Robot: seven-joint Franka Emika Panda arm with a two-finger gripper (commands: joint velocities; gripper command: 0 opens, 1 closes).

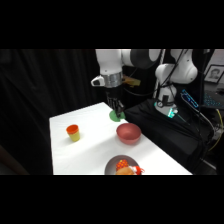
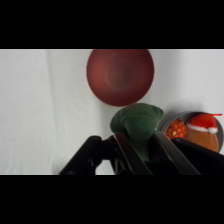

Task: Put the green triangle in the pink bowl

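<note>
The end effector (image 2: 141,150) pinched the green triangle (image 2: 138,125) between its fingers, in the air above the tabletop (image 1: 90,145). The pink bowl (image 2: 120,76) sat empty just beyond, so the grip probably served to carry the block over to it.

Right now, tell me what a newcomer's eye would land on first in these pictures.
First the white arm reaching down from the top, its gripper holding the green triangle in the air above the table; in the wrist view the fingers sit on either side of the block. Next the pink bowl, just in front of it, empty. Then the orange cup on the left and the dark plate of orange-red things at the near edge.
</note>
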